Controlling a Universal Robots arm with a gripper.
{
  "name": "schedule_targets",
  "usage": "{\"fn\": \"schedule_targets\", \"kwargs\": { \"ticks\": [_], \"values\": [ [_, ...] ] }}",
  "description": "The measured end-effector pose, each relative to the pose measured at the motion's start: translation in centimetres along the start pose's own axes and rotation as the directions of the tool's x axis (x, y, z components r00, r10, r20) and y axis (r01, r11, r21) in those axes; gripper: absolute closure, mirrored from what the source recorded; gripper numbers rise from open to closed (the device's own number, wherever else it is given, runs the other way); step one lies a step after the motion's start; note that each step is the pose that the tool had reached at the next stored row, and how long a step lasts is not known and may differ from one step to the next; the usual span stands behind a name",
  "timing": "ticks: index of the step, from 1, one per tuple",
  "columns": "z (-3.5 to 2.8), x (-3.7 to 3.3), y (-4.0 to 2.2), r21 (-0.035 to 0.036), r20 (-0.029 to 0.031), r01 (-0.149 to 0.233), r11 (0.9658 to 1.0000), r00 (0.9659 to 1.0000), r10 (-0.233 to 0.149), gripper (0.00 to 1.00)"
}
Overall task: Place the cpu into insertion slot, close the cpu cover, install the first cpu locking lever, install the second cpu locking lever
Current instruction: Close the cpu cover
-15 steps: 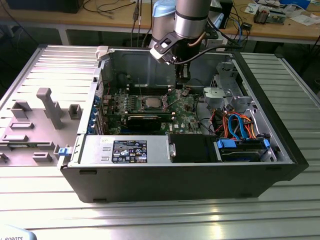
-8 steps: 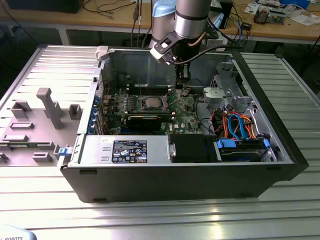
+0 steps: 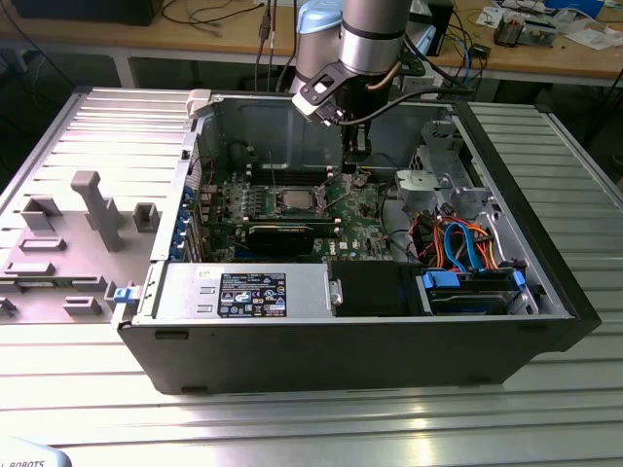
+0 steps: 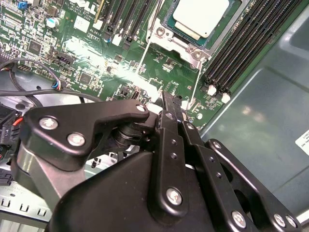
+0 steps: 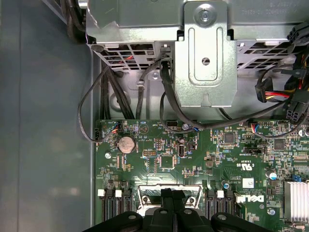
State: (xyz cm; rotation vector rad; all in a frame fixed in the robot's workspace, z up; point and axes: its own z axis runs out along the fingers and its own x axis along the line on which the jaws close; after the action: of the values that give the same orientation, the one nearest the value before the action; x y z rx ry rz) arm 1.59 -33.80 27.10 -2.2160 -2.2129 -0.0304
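Though in insertion slot (image 4: pixel 227 26), cpu (image 4: pixel 200 17) pt. cropped in second wrist view.

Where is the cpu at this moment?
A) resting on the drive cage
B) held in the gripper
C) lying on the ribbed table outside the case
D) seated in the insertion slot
D: in the second wrist view the cpu lies flat inside the insertion slot on the motherboard, apart from the gripper.

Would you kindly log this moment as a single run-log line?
cpu: seated in insertion slot | cpu cover: still open | gripper: shut, low over motherboard beside slot
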Motion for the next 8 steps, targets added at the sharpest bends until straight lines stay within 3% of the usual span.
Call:
{"fn": "schedule_targets", "kwargs": {
  "ticks": [1,3,8],
  "values": [
    [0.09,0.0,1.01,0.0002,-0.0001,0.0,1.0,1.0,0.0,0.89],
    [0.12,0.0,1.93,0.0002,0.0,0.0,1.0,1.0,0.0,0.89],
    [0.13,0.0,2.37,0.0002,0.0,0.0,1.0,1.0,0.0,0.89]
  ]
}}
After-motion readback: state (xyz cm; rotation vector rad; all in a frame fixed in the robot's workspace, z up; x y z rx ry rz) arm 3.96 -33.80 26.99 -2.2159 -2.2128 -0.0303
